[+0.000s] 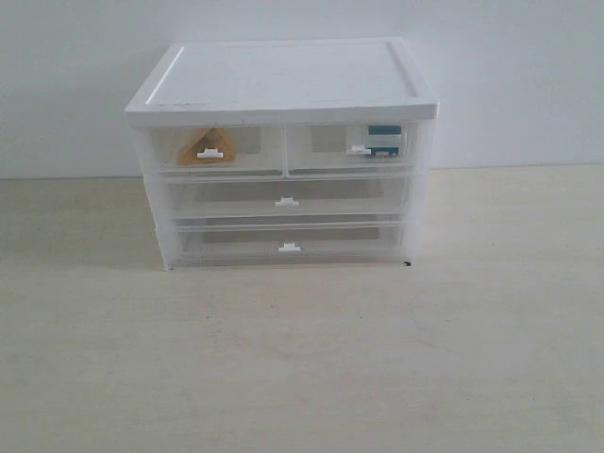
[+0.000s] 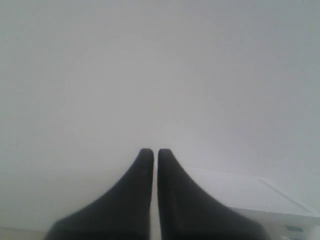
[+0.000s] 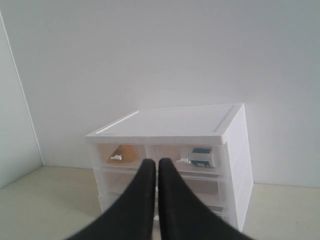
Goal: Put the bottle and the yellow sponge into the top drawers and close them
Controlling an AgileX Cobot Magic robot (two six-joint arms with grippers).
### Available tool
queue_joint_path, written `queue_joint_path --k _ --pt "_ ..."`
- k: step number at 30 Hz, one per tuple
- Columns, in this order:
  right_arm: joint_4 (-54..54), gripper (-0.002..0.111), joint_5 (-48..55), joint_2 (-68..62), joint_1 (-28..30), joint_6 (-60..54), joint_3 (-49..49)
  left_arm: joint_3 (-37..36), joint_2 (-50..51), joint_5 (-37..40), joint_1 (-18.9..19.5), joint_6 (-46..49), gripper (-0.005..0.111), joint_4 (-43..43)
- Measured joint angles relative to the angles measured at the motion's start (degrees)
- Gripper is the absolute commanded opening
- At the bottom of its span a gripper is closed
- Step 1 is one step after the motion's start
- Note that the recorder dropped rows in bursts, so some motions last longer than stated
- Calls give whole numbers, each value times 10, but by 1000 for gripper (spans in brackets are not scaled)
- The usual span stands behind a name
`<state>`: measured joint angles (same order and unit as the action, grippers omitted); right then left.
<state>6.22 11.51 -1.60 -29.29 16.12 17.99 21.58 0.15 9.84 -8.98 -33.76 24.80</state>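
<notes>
Left end effector and right end effector: both shut, nothing held; neither is seen in the exterior view. Yellow-orange wedge-shaped sponge is lodged in the left of the two half-width translucent top drawers; small white bottle with teal label band in the right one. Both fronts are judged flush with the white-topped plastic unit on the pale bench. Task is judged done; only a closure check is called for. Contents are shown by the right wrist view; the left wrist view gives blank wall and a unit corner.
</notes>
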Motion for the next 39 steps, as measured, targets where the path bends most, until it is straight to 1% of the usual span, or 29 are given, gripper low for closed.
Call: queue_joint_path --k 6,8,9,10,11,12,14,18,19,20,21,23,24,26,30,32,34,36,37,39 --pt "0 0 1 0 0 0 0 0 0 0 0 -1 4 0" --pt "0 0 1 0 0 0 0 0 0 0 0 12 4 -16" --pt "0 0 1 0 0 0 0 0 0 0 0 39 4 -39" --pt "0 0 1 0 0 0 0 0 0 0 0 141 4 -120" --pt "0 0 1 0 0 0 0 0 0 0 0 206 4 -172" --pt "0 0 1 0 0 0 0 0 0 0 0 323 4 -262" --pt "0 0 1 0 0 0 0 -10 0 -9 0 366 4 -292" --pt "0 0 1 0 0 0 0 -65 -1 -53 2 338 4 -263" --pt "0 0 1 0 0 0 0 -102 -1 -77 11 323 4 -257" --pt "0 0 1 0 0 0 0 -122 -1 -90 18 319 4 -256" --pt "0 0 1 0 0 0 0 -163 -1 -116 30 318 4 -260" --pt "0 0 1 0 0 0 0 -207 0 -139 48 338 4 -288" --pt "0 0 1 0 0 0 0 -211 0 -139 52 342 4 -295" --pt "0 0 1 0 0 0 0 -214 0 -125 67 358 4 -302" --pt "0 0 1 0 0 0 0 -214 0 -98 94 358 4 -278" --pt "0 0 1 0 0 0 0 -214 0 -65 115 359 4 -272" --pt "0 0 1 0 0 0 0 -214 0 -44 126 360 4 -268" --pt "0 0 1 0 0 0 0 -214 0 -12 136 360 4 -248" --pt "0 0 1 0 0 0 0 -214 0 17 138 360 4 -229" --pt "0 0 1 0 0 0 0 -214 0 49 139 359 4 -217"
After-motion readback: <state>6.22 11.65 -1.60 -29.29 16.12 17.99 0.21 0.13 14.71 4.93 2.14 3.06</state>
